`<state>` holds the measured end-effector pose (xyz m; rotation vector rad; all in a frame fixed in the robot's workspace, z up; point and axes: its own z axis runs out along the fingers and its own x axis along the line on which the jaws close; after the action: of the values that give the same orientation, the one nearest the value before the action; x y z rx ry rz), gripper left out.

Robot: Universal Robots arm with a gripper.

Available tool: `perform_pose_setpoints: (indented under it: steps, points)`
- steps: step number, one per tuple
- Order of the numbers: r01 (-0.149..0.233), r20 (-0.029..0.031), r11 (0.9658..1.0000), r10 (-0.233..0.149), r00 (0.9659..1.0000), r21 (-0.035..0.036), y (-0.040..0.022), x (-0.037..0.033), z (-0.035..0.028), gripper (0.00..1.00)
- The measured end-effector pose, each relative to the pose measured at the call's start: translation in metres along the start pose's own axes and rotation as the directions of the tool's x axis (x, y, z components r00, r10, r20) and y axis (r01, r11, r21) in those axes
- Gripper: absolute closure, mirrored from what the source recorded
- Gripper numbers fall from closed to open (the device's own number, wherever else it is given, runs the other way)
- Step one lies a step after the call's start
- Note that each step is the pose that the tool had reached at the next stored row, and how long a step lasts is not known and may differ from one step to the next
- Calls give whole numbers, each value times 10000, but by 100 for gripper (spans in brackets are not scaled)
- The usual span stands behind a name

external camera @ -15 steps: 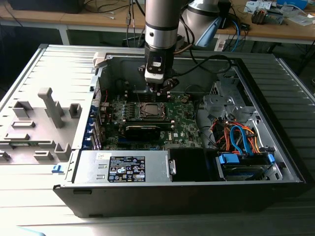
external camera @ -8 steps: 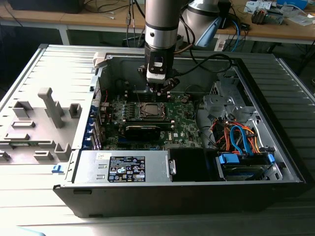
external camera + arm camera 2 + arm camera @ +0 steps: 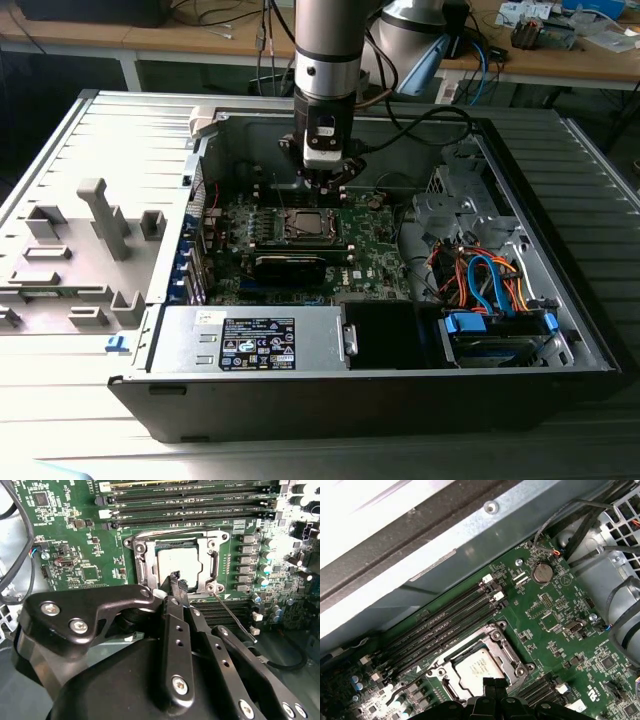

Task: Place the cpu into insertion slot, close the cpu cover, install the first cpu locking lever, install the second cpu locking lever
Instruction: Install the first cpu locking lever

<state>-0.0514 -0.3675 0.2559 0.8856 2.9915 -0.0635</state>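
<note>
The cpu (image 3: pixel 179 564) lies flat in the insertion slot, its silvery top showing through the window of the cpu cover (image 3: pixel 144 566). The cover lies down over it, framing the cpu (image 3: pixel 476 669) in both wrist views. A thin metal locking lever (image 3: pixel 234 617) sticks out free from the socket's corner, away from the board. My gripper (image 3: pixel 178 581) hangs right at the socket's edge, fingertips together and shut, with nothing seen between them. In the exterior view the gripper (image 3: pixel 322 183) stands just above the socket (image 3: pixel 305 224) inside the computer case.
Long memory slots (image 3: pixel 445 626) run beside the socket. A round coin battery (image 3: pixel 542 572) sits farther off on the green board (image 3: pixel 75 550). A black memory module (image 3: pixel 290 266), a power supply (image 3: pixel 250 340) and coloured cables (image 3: pixel 482 280) crowd the case.
</note>
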Motion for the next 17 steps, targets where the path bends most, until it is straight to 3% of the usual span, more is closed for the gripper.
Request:
perform_pose_setpoints:
  steps: [11, 17]
  points:
    - [549, 18, 9985, -549, 9985, -17, 0, 0, 0, 89]
    - [1062, 37, 9943, -1062, 9943, -31, 0, 0, 0, 89]
